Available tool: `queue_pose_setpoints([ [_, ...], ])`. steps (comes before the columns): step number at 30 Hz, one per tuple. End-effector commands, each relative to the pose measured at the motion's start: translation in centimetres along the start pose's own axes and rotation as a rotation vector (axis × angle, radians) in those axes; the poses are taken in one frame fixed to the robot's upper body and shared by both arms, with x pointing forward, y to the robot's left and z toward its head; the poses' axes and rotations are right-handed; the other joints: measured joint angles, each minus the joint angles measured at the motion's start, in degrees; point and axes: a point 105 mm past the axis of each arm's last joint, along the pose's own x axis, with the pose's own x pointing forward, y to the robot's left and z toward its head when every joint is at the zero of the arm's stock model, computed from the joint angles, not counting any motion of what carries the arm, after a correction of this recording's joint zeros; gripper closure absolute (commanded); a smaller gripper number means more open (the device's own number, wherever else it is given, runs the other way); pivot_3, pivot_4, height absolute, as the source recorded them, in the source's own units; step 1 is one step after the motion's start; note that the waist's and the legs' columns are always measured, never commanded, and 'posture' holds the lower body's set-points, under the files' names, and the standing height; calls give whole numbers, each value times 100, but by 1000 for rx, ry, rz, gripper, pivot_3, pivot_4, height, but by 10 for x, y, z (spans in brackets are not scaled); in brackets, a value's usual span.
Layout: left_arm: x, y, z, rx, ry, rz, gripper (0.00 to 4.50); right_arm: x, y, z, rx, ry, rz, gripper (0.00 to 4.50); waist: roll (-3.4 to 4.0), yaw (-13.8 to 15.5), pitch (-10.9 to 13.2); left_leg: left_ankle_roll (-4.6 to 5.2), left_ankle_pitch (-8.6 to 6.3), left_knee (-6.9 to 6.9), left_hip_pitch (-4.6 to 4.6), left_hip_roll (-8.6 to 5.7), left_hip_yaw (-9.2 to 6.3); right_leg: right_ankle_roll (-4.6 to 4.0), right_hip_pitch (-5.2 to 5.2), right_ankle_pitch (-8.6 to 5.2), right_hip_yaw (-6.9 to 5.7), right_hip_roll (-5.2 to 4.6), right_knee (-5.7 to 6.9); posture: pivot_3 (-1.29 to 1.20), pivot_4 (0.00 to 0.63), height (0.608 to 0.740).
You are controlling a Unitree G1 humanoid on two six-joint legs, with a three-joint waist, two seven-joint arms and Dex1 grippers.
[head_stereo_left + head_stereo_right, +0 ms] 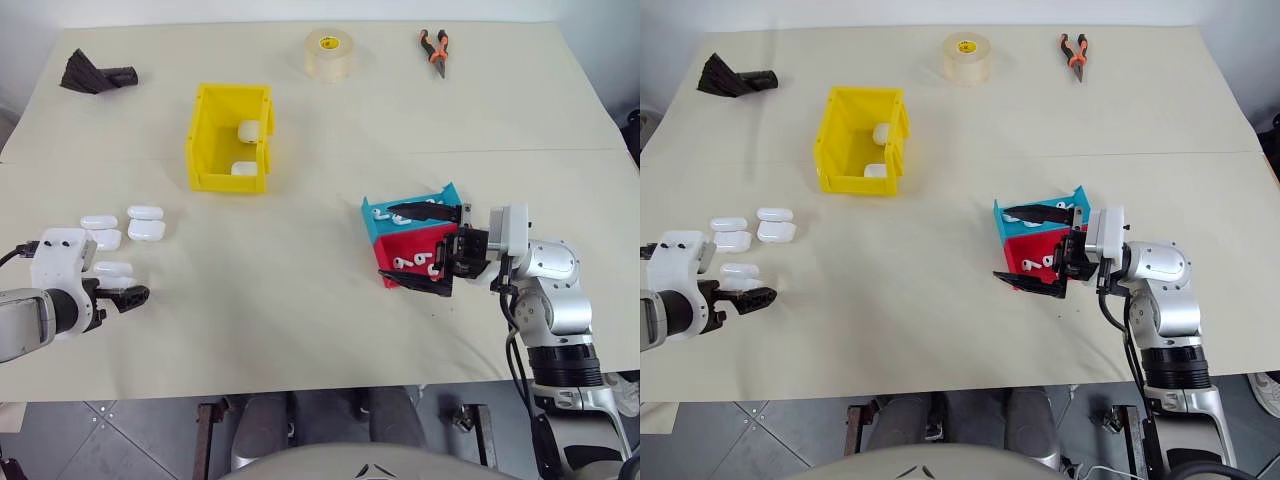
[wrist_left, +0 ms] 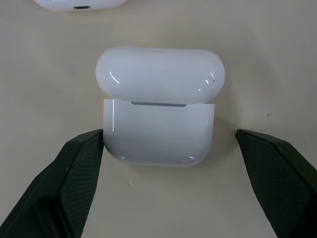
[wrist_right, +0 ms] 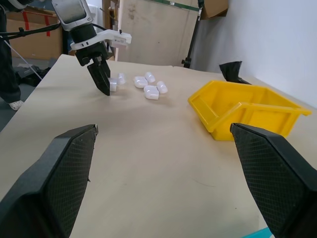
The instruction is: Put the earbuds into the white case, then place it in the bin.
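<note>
Between the left gripper point(image 2: 168, 144) fingers, on the table: white case point(image 2: 159, 106), lid ajar, one finger touching a side, other apart, not yet clamped. Likely light, rigid, slick; best pinched across flat lower body. Right gripper point(image 1: 432, 248) wide open, empty, over the trays point(image 1: 415, 240). Bin point(image 1: 230, 137) well apart.

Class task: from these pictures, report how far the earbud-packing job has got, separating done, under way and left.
Done: two glossy white cases already lie in the bright yellow plastic bin. Under way: the left claw straddles an open-lidded white case, one finger touching it, not yet closed. Left: tiny white earbuds remain in the red tray between the right claw's open fingers; other cases wait.
</note>
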Motion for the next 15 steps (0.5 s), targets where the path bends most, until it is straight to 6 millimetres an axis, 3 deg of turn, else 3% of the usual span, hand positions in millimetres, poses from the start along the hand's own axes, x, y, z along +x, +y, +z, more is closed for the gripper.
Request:
queue_pose_setpoints([
  [1, 4, 7, -6, -18, 32, 38, 1256, 2, 2, 8, -20, -28, 5, 0, 0, -5, 0, 0, 0, 0, 0, 0, 0, 0, 0, 0, 0, 0, 0, 0, 150, 740],
  [3, 5, 5, -8, -16, 31, 32, 1775, 2, 3, 7, -14, -24, 3, 0, 5, -5, -3, -2, 1, -2, 3, 0, 2, -1, 0, 0, 1, 1, 1, 0, 150, 740],
  [8, 2, 0, -8, -41, -63, 8, 1773, -2, 3, 4, -4, -12, -2, 0, 10, 0, -5, -4, 2, -7, 15, 0, 10, -2, 3, -1, 11, 1, 5, 0, 150, 740],
  [15, -28, -61, 19, 187, -632, -427, 1773, -11, 1, 4, 0, 29, -18, 0, 7, 18, -3, -5, 2, -11, -1, -1, 15, -4, -6, -2, 8, 1, -8, 0, 150, 740],
])
